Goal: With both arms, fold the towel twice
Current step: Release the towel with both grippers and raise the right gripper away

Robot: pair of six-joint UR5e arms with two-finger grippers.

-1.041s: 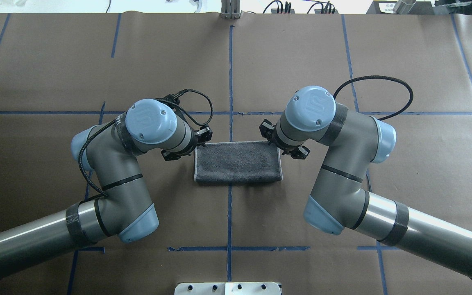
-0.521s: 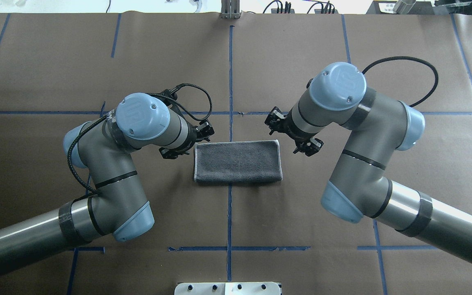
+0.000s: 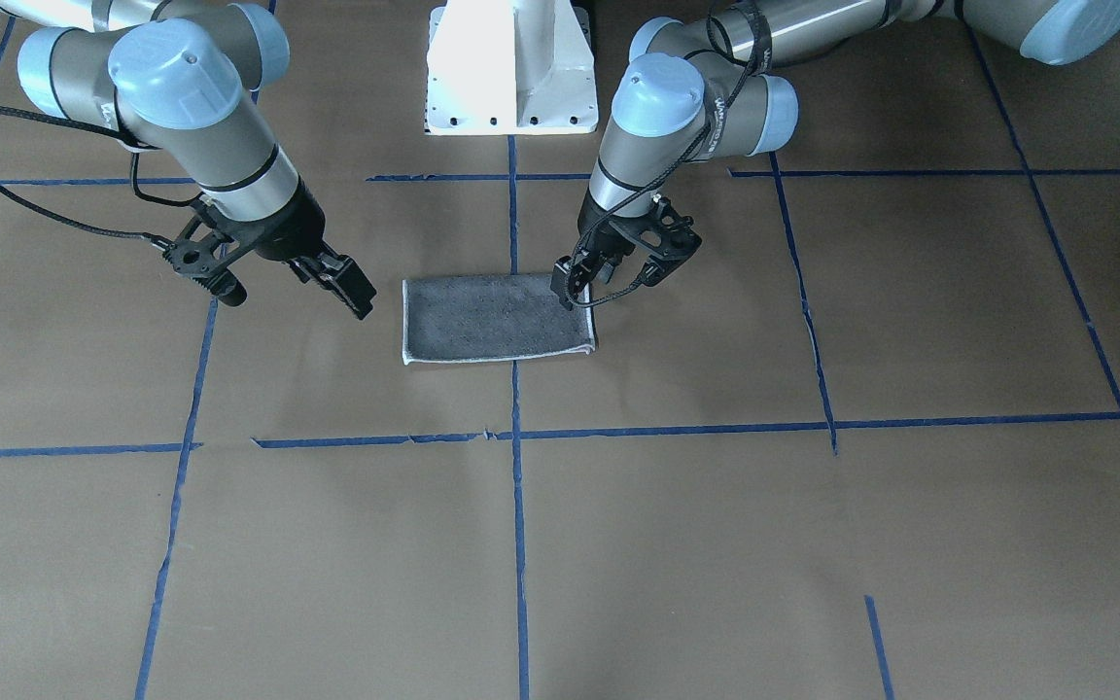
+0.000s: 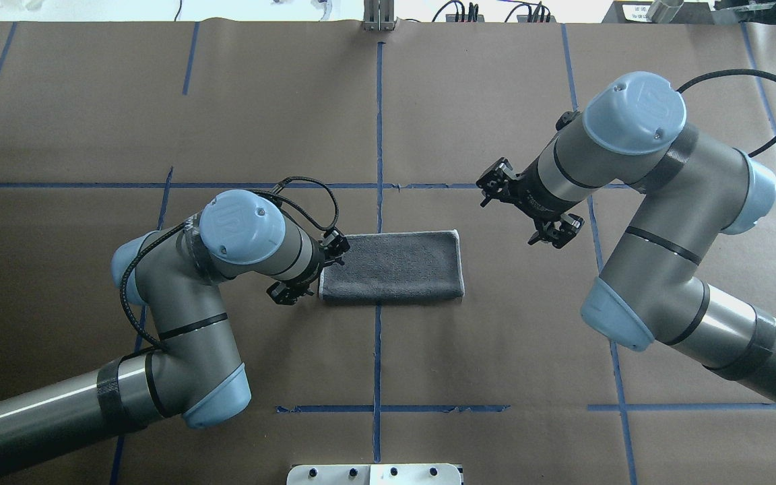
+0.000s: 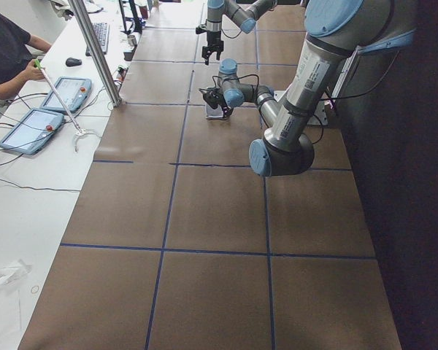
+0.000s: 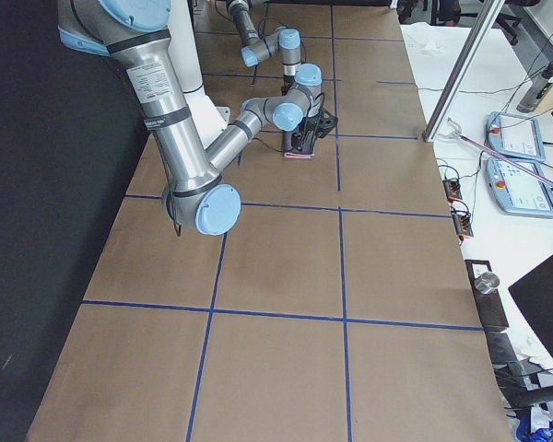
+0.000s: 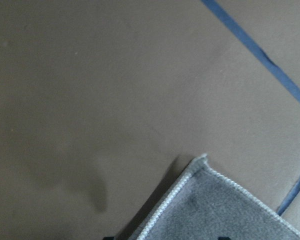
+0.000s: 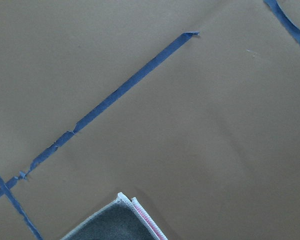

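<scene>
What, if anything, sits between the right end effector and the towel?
Nothing visible does. Only brown paper lies between the open right end effector and the towel, which lies flat, grey face up.

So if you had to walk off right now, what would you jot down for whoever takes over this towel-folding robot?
Left hand: open, down at the short end of the towel on its own side, nothing clamped.
Right hand: open, off beyond the other short end, touching nothing.
Towel: flat on the table, grey side up, folded once into a rectangle.
Done: first fold.
Left: second fold, probably one short end carried over the other.
</scene>
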